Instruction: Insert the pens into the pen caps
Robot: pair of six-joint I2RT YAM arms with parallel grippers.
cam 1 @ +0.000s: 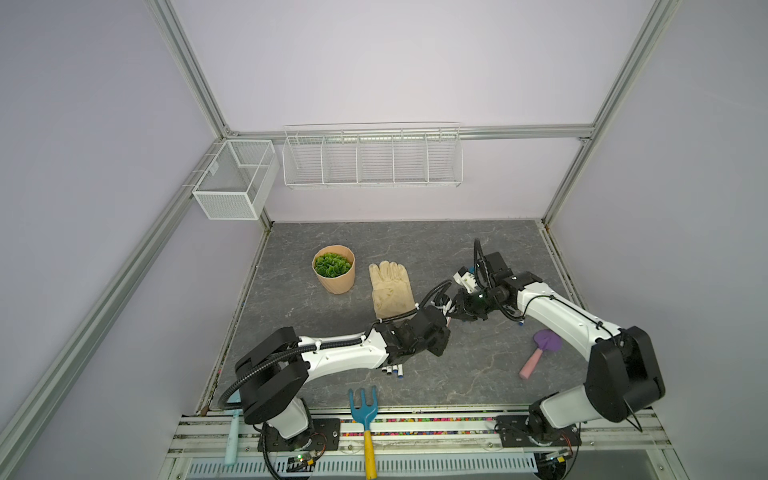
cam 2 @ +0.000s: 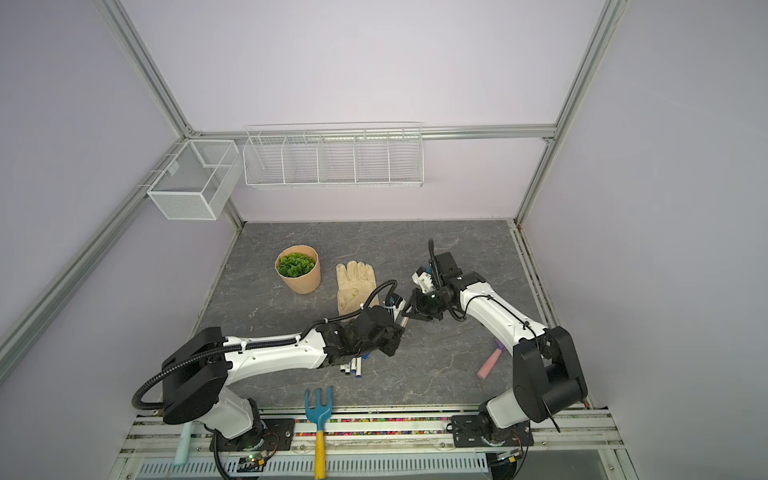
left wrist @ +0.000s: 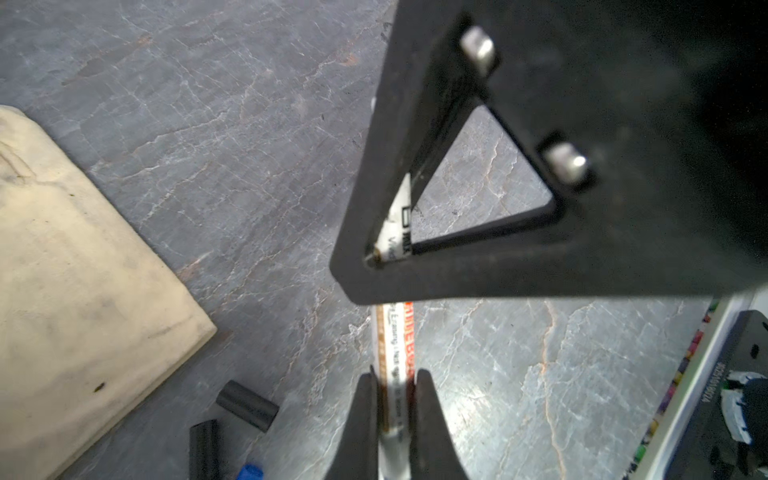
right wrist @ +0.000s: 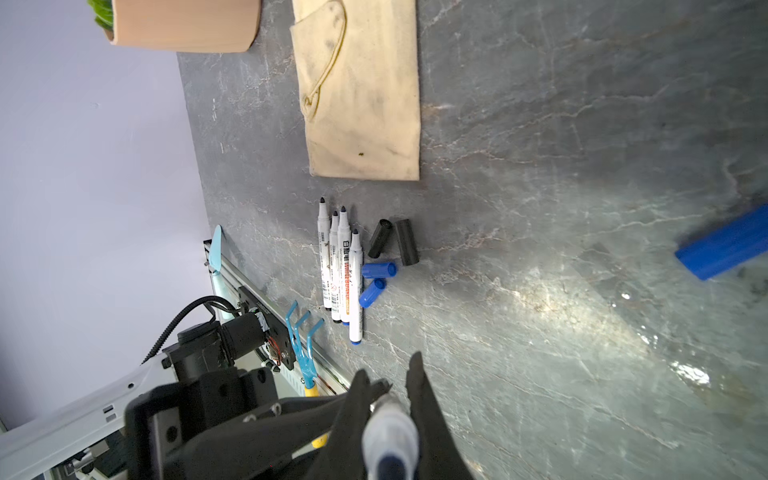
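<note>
A dark grey, marble-veined tabletop (cam 1: 299, 299) fills the floor of a booth with pale lilac walls and aluminium framing. A white wire rack (cam 1: 372, 158) and a white mesh box (cam 1: 232, 183) hang behind it.

A cream work glove (cam 1: 390, 286) lies flat near the middle of the table. Just left of the glove stands a tan pot of green leaves (cam 1: 333, 269). Well to the glove's right lies a purple trowel with a pink handle (cam 1: 540, 353). In front of the glove, at the table's front edge, lies a blue hand fork with a yellow handle (cam 1: 365, 415).

Near the glove's cuff, four uncapped pens (right wrist: 340, 270) lie side by side, dark tips towards the glove. Just beside them lie two black pen caps (right wrist: 406, 242) and, a little farther from the cuff, two blue pen caps (right wrist: 379, 270). Another blue cap (right wrist: 723, 245), blurred, lies well apart from the glove.

Both arms meet just right of the glove's cuff, above the table. The left gripper (left wrist: 395, 374) is clamped tight on the printed barrel of a fifth pen (left wrist: 401, 345). The right gripper (right wrist: 388, 365) faces it, its fingers closed around the other end of that same pen.
</note>
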